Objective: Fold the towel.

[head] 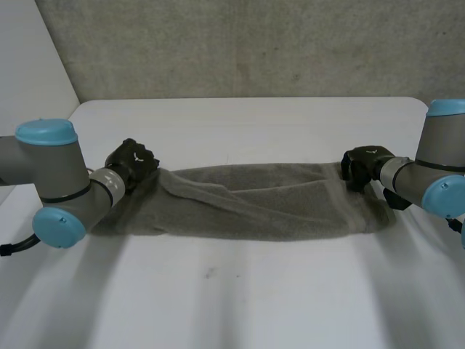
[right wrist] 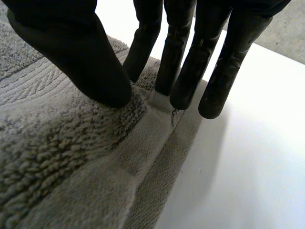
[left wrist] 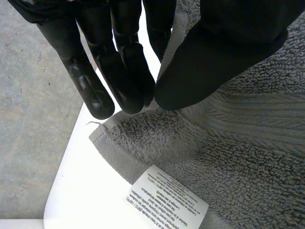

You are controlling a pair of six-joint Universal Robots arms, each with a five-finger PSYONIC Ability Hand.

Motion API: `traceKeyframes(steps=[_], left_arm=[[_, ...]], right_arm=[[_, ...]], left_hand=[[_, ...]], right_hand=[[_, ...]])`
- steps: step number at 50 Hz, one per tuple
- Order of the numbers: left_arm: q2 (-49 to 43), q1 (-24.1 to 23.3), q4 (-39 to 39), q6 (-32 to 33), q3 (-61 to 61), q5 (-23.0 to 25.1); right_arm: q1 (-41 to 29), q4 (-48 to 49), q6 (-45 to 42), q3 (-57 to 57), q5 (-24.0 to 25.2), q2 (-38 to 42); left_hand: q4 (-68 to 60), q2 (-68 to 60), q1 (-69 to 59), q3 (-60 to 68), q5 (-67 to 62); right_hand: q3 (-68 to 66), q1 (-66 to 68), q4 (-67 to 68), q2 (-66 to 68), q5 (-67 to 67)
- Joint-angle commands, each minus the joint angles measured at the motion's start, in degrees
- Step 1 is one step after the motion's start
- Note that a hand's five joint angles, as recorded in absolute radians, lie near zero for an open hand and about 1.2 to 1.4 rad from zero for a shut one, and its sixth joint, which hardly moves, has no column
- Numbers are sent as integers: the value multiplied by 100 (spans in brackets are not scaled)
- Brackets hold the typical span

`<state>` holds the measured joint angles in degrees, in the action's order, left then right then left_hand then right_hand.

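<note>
Grey and fluffy, the towel [head: 254,207] lies on the white table [head: 240,298]. It is pulled out long, from one hand across to the other. It is not smooth: one flap lies slanted over the middle, and the cloth is bunched up at both ends. The left hand [head: 131,164] is at the towel's left end, on the far side. In the left wrist view its fingers [left wrist: 90,90] are almost straight and its thumb [left wrist: 209,67] comes to meet them. An edge of the towel runs up between them, so this hand pinches the towel. Just past the fingertips a corner of the towel lies flat on the table. A white label [left wrist: 167,201] with tiny print sits on the towel's edge near that corner. Beside the table edge there is grey floor [left wrist: 28,143]. The right hand [head: 362,167] is at the towel's right end, also on the far side. In the right wrist view its thumb [right wrist: 81,57] presses down into the fluffy cloth. Its fingers [right wrist: 190,76] stand at the flat hem, and a small ridge of cloth is squeezed between them and the thumb. So the right hand holds the towel too. A grey wall [head: 254,43] stands behind the table.
</note>
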<state>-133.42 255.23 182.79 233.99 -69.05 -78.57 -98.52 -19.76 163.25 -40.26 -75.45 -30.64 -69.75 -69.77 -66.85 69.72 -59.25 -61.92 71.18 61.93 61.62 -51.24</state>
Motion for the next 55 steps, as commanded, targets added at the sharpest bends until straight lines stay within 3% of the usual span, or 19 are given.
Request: traceKeyframes(steps=[1, 16, 22, 26, 36, 38, 39, 40, 41, 42, 46, 51, 55], left_arm=[[-9, 0, 38, -2, 119, 0], [-35, 0, 47, -2, 269, 0], [-132, 0, 240, -46, 550, 0], [-377, 0, 599, -239, 883, -18], [-1063, 0, 618, -451, 1499, -123], [-1116, 0, 627, -451, 1517, -123], [-1142, 0, 635, -442, 1517, -141], [-1143, 0, 635, -442, 1517, -141], [-1151, 0, 653, -442, 1526, -176], [-1134, 0, 662, -451, 1526, -228], [-1020, 0, 644, -477, 1517, -325], [-527, 0, 609, -512, 1333, -484], [158, 9, 591, -811, 630, -624]], right_arm=[[0, 209, -3, 35, -118, -21], [0, 438, 23, 35, -145, -82], [0, 1370, 199, -96, -172, -153], [0, 1922, 216, -132, -312, -126], [-9, 1985, 164, -114, -488, 49], [-9, 1985, 146, -114, -497, 76], [-9, 1985, 129, -123, -488, 76], [-18, 1977, 128, -149, -488, 50], [-18, 1976, 128, -149, -488, 49], [-35, 1976, 128, -167, -497, -20], [-62, 1985, 120, -281, -497, -328], [-53, 2090, 41, -938, -392, -1363], [-35, 2117, -144, -1380, -312, -1928]], left_hand=[[-1025, -1023, -1315, 1028, -1075], [-1025, -1023, -1315, 1028, -1075], [-1025, -1023, -1315, 1028, -1075], [-1025, -1023, -1315, 1028, -1075], [-1025, -1023, -1315, 1028, -1075], [-523, -520, -813, 526, -573], [4173, 4176, 3883, -4170, 4124], [4220, 4223, 3930, -4217, 4171], [5853, 5855, 5563, -5850, 5803], [5975, 5977, 5685, -5972, 5925], [5975, 5977, 5685, -5972, 5925], [5975, 5977, 5685, -5972, 5925], [5975, 5977, 5685, -5972, 5925]], right_hand=[[-1808, 882, 1807, 1838, -1876], [-1808, 882, 1807, 1838, -1876], [-1808, 882, 1807, 1838, -1876], [-1808, 882, 1807, 1838, -1876], [-1808, 882, 1807, 1838, -1876], [-1808, 882, 1807, 1838, -1876], [2965, -3892, -2966, -2935, 2898], [5192, -6118, -5193, -5162, 5124], [5192, -6118, -5193, -5162, 5124], [5192, -6118, -5193, -5162, 5124], [5192, -6118, -5193, -5162, 5124], [5192, -6118, -5193, -5162, 5124], [5192, -6118, -5193, -5162, 5124]])
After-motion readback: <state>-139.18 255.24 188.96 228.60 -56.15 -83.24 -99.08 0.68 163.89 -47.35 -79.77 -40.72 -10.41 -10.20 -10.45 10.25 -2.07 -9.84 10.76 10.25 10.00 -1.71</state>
